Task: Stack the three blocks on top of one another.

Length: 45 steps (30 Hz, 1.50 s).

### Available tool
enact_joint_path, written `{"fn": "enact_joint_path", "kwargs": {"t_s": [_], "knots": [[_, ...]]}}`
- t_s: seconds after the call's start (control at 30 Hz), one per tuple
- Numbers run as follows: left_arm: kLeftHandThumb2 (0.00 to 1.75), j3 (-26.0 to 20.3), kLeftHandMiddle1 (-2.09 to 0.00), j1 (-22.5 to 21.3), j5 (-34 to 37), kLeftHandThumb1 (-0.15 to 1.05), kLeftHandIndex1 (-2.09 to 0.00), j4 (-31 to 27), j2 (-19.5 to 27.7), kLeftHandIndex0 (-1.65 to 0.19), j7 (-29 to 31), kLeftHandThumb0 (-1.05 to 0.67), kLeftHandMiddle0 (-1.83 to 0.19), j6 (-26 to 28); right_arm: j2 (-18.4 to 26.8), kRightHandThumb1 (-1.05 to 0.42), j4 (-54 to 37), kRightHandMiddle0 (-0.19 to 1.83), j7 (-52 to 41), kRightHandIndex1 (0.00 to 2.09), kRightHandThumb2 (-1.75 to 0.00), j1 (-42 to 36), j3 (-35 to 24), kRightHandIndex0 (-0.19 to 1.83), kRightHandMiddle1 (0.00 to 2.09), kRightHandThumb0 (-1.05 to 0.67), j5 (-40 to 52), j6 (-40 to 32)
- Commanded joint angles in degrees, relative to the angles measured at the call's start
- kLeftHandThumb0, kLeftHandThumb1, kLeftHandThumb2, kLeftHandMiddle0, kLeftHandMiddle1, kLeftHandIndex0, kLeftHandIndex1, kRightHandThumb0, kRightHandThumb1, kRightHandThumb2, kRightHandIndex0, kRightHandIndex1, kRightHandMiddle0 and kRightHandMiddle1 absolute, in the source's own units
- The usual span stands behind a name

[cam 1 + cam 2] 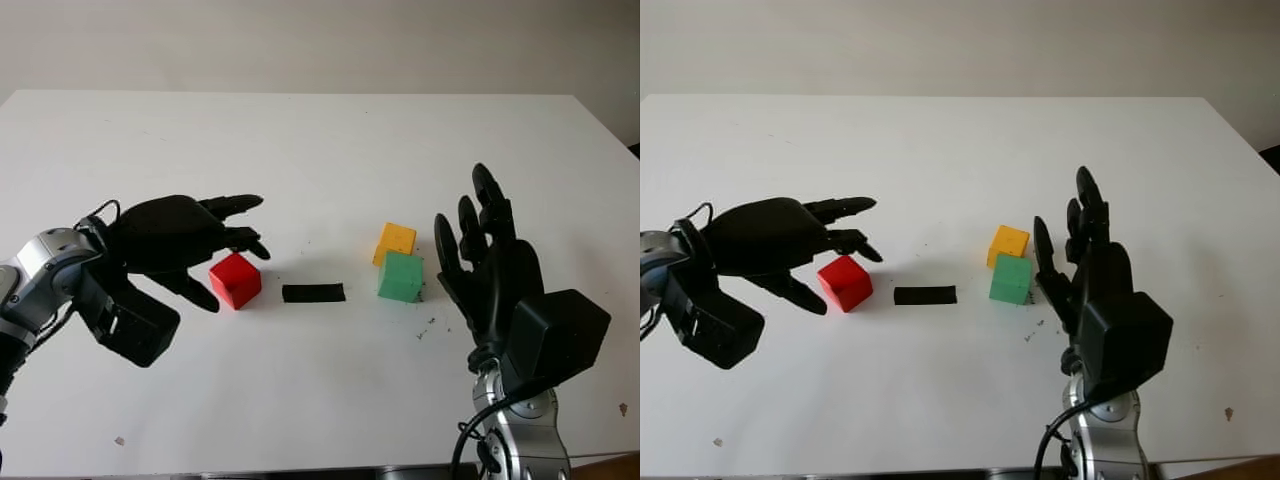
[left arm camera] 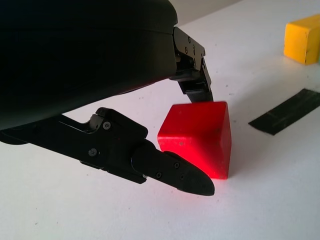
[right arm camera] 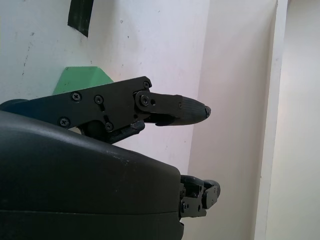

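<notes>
We see the left hand (image 1: 190, 245) open around the red block (image 1: 236, 279) — fingers on either side of it, not yet closed. The right hand (image 1: 485, 262) is open, holding nothing, just beside the green block (image 1: 401, 277), which touches the yellow block (image 1: 395, 241). Black tape (image 1: 313, 293) lies between the hands on the white table (image 1: 300, 140).

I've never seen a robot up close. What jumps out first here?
Three bright blocks on the white table: a red block on the left, with the left hand open around it, and a yellow block and a green block touching on the right. The right hand stands open just beside the green one.
</notes>
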<state>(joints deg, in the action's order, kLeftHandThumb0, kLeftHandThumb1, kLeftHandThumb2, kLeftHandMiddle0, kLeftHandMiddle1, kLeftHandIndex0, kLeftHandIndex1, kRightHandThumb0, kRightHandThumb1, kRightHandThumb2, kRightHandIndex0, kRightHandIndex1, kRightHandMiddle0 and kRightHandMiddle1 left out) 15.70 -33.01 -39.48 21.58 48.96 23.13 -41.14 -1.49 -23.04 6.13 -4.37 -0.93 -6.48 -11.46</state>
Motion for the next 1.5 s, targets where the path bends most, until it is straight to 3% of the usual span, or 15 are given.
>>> {"fn": "enact_joint_path", "kwargs": {"t_s": [0.0,0.3,0.57,0.73,1.1,1.27,1.47], "knots": [[0.06,0.72,-0.06,-1.61,-0.66,0.98,-1.20,0.90,-0.11,-0.04,-0.76,-0.52,-0.02,-0.29,0.53,-1.05,-0.48,-0.01,-0.08,0.04,-0.42,0.37,-0.29,0.10,0.24,-0.46,-0.12,-0.14],[0.10,1.85,-0.07,-3.08,-5.03,1.05,-1.42,4.24,-0.05,-0.13,-7.21,-0.33,-0.11,-2.17,1.77,-1.05,-0.38,0.01,-1.10,0.05,-0.42,0.69,-0.11,0.11,0.23,-0.43,-1.03,-0.48],[0.09,2.35,-0.05,-4.98,-6.58,1.05,-1.52,3.31,0.13,-0.13,-8.92,-0.34,-0.12,-2.41,1.65,-1.05,-0.68,0.02,-1.47,0.05,-0.40,1.08,-0.10,0.10,0.21,-0.43,-0.72,-1.23],[0.07,2.17,-0.05,-6.92,-2.83,1.05,-1.58,2.64,-0.41,-0.13,-6.00,-0.37,-0.11,-3.89,1.80,-1.05,-0.68,0.03,-1.51,0.05,-0.39,1.38,0.13,0.11,0.20,-0.45,-1.35,-1.86],[0.08,1.48,-0.07,-9.09,17.42,1.05,-1.48,4.08,-5.24,-0.19,7.76,-0.40,-0.19,-3.87,1.79,-1.05,-0.87,0.04,-1.10,0.05,-0.39,0.98,0.59,0.10,0.19,-0.45,-2.98,-2.07],[0.07,1.66,-0.06,-9.15,20.21,1.05,-1.42,6.13,-7.53,-0.24,9.26,-0.43,-0.21,-5.06,1.35,-1.05,-1.23,0.06,-0.65,0.06,-0.37,0.48,0.69,0.12,0.18,-0.46,-3.61,-2.22],[0.14,2.02,-0.05,-9.70,18.97,1.05,-1.48,7.69,-9.95,-0.16,9.01,-0.43,-0.18,-5.77,1.64,-1.05,-1.20,0.07,-0.54,0.06,-0.37,0.04,0.90,0.13,0.18,-0.46,-4.44,-1.78]]}}
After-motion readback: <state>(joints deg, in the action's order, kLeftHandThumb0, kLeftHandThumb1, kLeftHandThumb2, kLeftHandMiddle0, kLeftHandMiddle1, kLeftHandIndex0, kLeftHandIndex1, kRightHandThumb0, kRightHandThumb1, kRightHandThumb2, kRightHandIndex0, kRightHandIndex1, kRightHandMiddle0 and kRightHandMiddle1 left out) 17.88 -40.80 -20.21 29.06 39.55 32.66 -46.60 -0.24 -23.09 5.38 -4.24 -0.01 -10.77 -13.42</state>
